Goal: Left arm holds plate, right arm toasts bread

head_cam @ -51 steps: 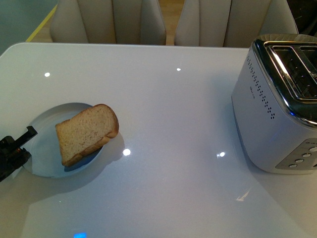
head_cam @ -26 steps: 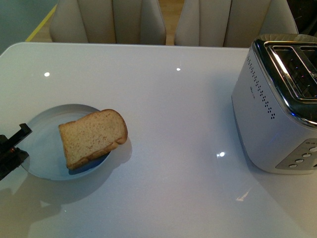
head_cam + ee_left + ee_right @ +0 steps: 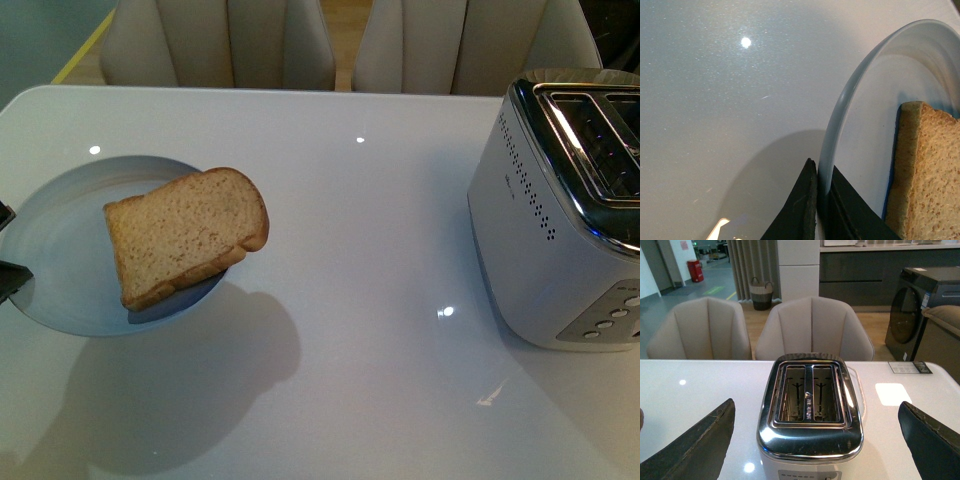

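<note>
The pale blue-grey plate [image 3: 60, 250] hangs above the white table at the left, casting a wide shadow below it. On it lies the bread [image 3: 185, 235], a speckled brown slice whose rounded top juts over the plate's right rim. My left gripper [image 3: 5, 270] shows only as black tips at the left edge. Its jaws pinch the plate's rim [image 3: 832, 135] in the left wrist view, shut on it, with the bread [image 3: 922, 170] close beside. My right gripper [image 3: 817, 440] is open, its two fingers wide apart back from the toaster [image 3: 810, 407].
The silver two-slot toaster [image 3: 560, 210] stands at the table's right side, both slots open at the top. Beige chairs [image 3: 220, 45] line the far edge of the white table [image 3: 360, 260]. Bare tabletop lies between plate and toaster.
The plate with the bread has risen off the table and looks larger now, and its shadow has spread. The left gripper has slid further towards the left edge. The toaster stays put.
</note>
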Controlling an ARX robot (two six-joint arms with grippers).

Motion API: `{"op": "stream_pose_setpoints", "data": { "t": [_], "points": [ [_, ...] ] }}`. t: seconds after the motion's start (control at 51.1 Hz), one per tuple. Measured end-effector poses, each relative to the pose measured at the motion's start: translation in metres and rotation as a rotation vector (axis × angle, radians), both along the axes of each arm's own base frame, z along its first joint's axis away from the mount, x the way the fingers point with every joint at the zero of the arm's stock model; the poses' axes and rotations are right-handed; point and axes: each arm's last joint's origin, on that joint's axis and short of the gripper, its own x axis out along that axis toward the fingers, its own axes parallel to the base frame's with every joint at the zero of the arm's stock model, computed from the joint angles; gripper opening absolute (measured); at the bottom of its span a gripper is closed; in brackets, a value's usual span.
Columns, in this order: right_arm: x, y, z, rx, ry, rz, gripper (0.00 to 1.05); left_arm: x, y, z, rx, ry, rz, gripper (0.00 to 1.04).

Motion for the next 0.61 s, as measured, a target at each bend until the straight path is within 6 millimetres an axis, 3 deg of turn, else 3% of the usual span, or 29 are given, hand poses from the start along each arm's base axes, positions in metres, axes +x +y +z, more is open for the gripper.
{"op": "stream_pose_setpoints", "data": {
  "t": [0.137, 0.372, 0.606],
  "points": [
    [0.000, 0.000, 0.000, 0.000, 0.000, 0.000, 0.96, -0.001, -0.009, 0.019, -0.002, -0.009, -0.036, 0.03],
    [0.000, 0.000, 0.000, 0.000, 0.000, 0.000, 0.96, 0.004, -0.031, 0.071, 0.002, -0.052, -0.115, 0.03],
    [0.000, 0.000, 0.000, 0.000, 0.000, 0.000, 0.96, 0.004, -0.076, 0.113, -0.013, -0.072, -0.222, 0.03]
  ]
}}
